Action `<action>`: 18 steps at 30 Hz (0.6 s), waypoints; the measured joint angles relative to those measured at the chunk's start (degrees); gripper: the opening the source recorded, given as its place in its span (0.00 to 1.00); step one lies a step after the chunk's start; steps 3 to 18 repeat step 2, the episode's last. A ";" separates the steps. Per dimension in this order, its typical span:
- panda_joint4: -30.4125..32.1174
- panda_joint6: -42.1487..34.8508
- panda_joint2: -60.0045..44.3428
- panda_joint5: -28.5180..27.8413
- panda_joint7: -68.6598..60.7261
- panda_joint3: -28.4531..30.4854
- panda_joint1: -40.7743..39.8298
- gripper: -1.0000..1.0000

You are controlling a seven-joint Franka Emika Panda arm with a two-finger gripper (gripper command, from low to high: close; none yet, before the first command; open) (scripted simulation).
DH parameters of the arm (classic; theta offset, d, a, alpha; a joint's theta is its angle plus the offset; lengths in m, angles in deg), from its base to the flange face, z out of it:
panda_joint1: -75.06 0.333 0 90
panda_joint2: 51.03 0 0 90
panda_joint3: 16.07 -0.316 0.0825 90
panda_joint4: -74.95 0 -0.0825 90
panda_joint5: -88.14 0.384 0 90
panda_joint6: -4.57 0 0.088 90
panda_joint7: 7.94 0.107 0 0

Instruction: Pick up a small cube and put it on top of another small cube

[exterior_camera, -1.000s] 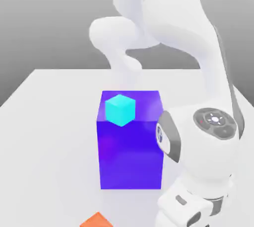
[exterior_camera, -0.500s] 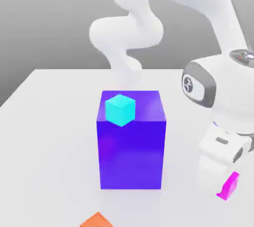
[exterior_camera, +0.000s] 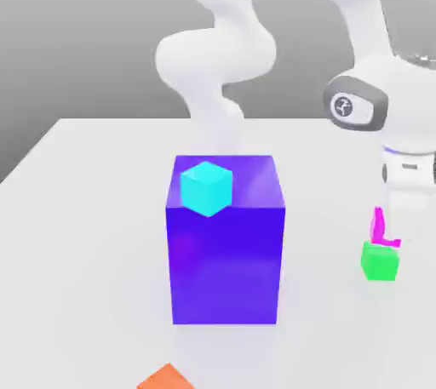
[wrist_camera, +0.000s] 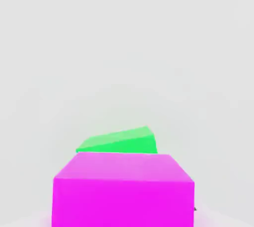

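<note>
The claw (exterior_camera: 390,207) hangs directly above the magenta cube (exterior_camera: 381,230), and the green cube (exterior_camera: 379,262) is just under that one. Whether the claw grips the magenta cube or has let it go, I cannot tell.

In my judgement the danger is a bad landing. In the exterior view the magenta cube looks tilted, not flat, on the green top. If it is released like this, it may tip and slide off, or push the green cube aside.

The hand view shows the green cube (wrist_camera: 121,141) coming out beyond the magenta cube (wrist_camera: 123,191), so the two seem not fully aligned. The exterior view alone gives the tilt, and the big blue-purple block (exterior_camera: 226,268) well apart from the claw.
</note>
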 joint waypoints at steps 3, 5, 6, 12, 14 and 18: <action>0.00 0.00 0.00 0.00 0.00 0.00 0.00 1.00; 0.00 0.00 0.00 0.00 0.00 0.00 0.00 1.00; 0.00 0.00 0.00 0.00 0.00 0.00 0.00 1.00; 0.00 0.00 0.00 0.00 0.00 0.00 0.00 1.00; 0.00 0.00 0.00 0.00 0.00 0.00 0.00 1.00; 0.00 0.00 0.00 0.00 0.00 0.00 0.00 1.00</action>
